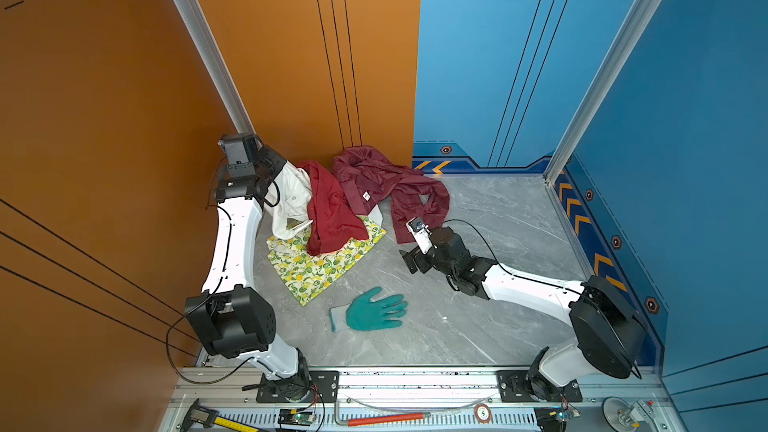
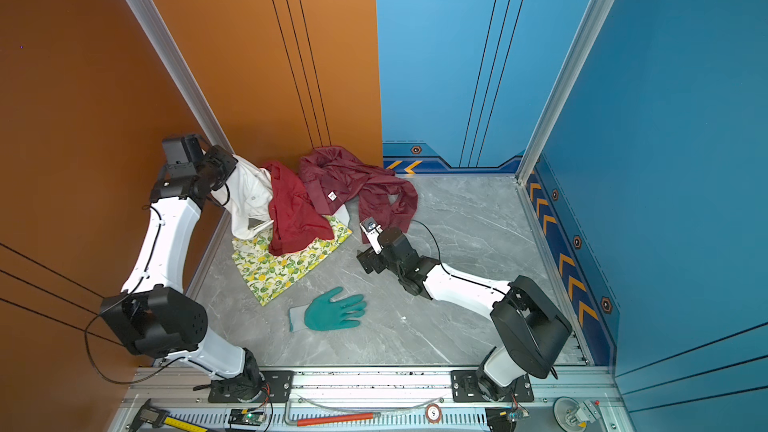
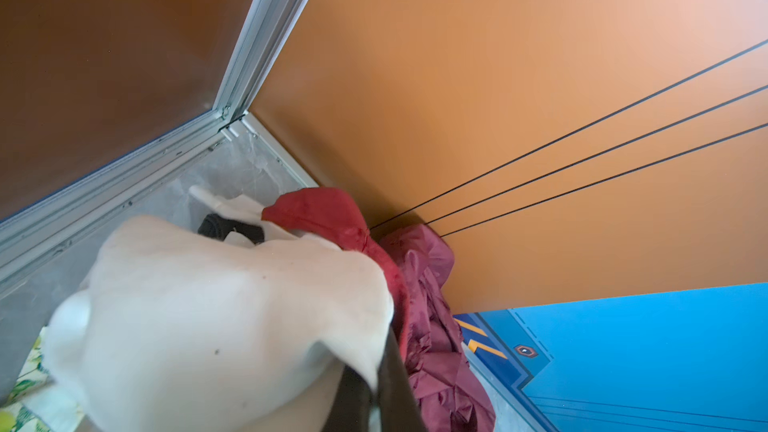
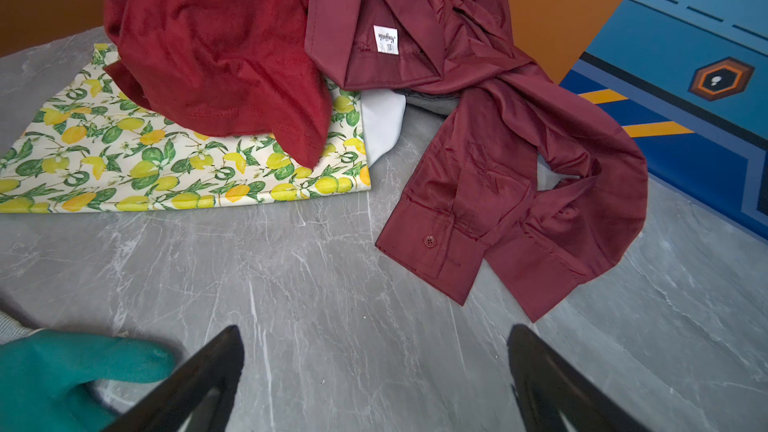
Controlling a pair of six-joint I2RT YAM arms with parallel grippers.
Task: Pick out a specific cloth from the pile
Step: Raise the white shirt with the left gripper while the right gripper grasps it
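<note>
The white cloth [image 1: 293, 201] [image 2: 249, 201] hangs raised at the back left, and my left gripper [image 1: 281, 171] [image 3: 374, 392] is shut on its upper edge. It fills much of the left wrist view as creased white fabric [image 3: 208, 305]. Its lower end still rests on the pile [image 1: 332, 218]: a red cloth [image 1: 332, 209] [image 4: 216, 47], a maroon satin shirt [image 1: 382, 184] [image 4: 498, 160] and a lemon-print cloth [image 1: 320, 268] [image 4: 166, 160]. My right gripper [image 1: 407, 260] [image 2: 363, 261] [image 4: 374, 367] stands open and empty over bare table, in front of the shirt's sleeve.
A teal glove [image 1: 374, 309] [image 4: 62, 371] lies on the grey marble table [image 1: 478, 326] in front of the pile. Orange walls close the back left corner and blue walls the right. A red-handled tool [image 1: 386, 419] and a caliper [image 1: 203, 415] lie on the front rail.
</note>
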